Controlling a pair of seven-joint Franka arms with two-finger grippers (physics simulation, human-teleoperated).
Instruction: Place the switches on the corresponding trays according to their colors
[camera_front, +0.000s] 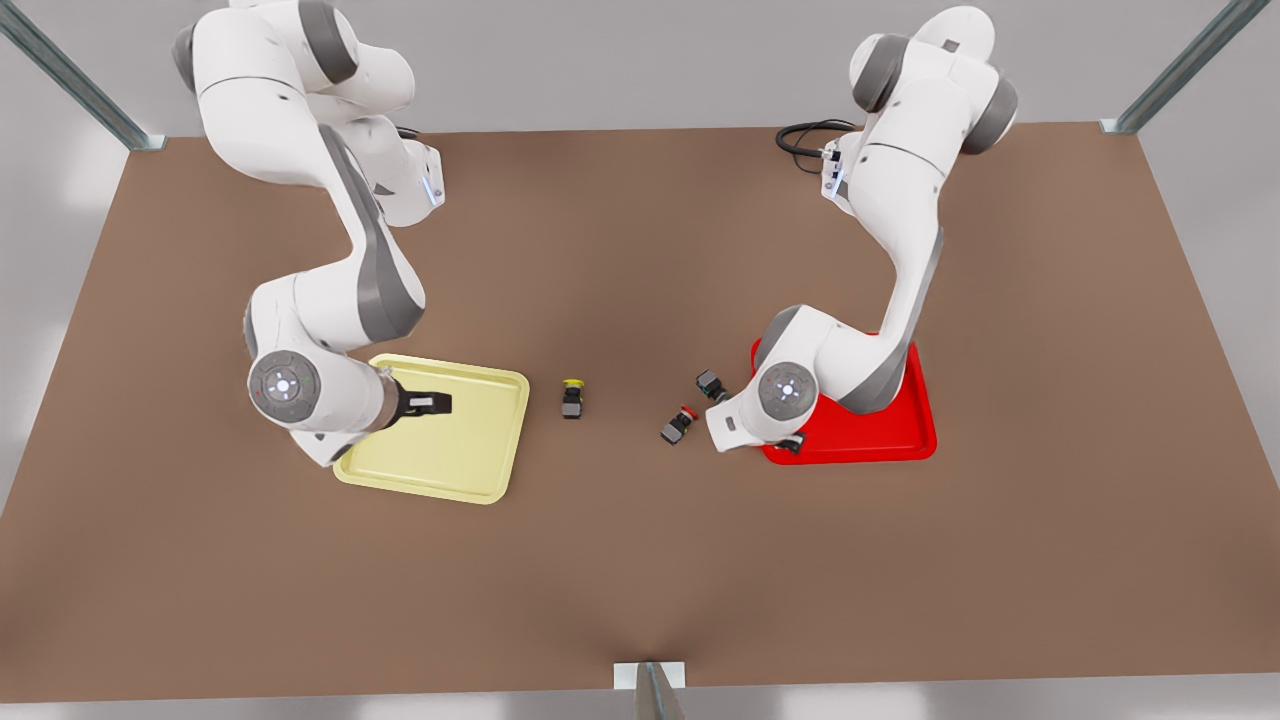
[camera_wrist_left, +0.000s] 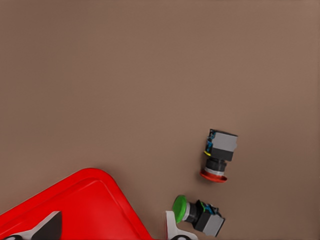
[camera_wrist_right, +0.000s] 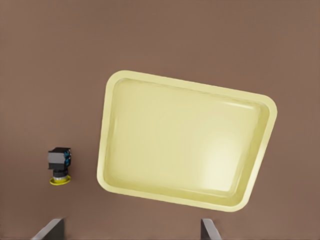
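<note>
Lying on the brown counter (camera_front: 640, 580) are three little switches, all between the two trays and none on a tray yet. The yellow switch (camera_front: 572, 398) sits alone, just beside the yellow tray (camera_front: 505, 440), on the side toward the front view's right. The red switch (camera_front: 678, 424) and the green switch (camera_front: 711, 384) lie near each other but apart, close to the red tray (camera_front: 922, 425). In my left wrist view both lie on their sides, and the green switch is just off the red tray's corner.

I count two trays: one pale yellow on the front view's left, and one bright red on the front view's right. Both have nothing inside them.

I have two arms, and both bend down low from the far side of the counter. My right arm is the one on the front view's left. Its wrist points down and holds the right gripper (camera_front: 428, 403) over the yellow tray. Its fingers are spread wide and hold nothing. My left arm is on the front view's right, and its elbow hangs over the red tray. My left gripper (camera_wrist_left: 111, 231) hangs above that tray's corner near the green switch. Its fingers are spread too, with nothing between them.
</note>
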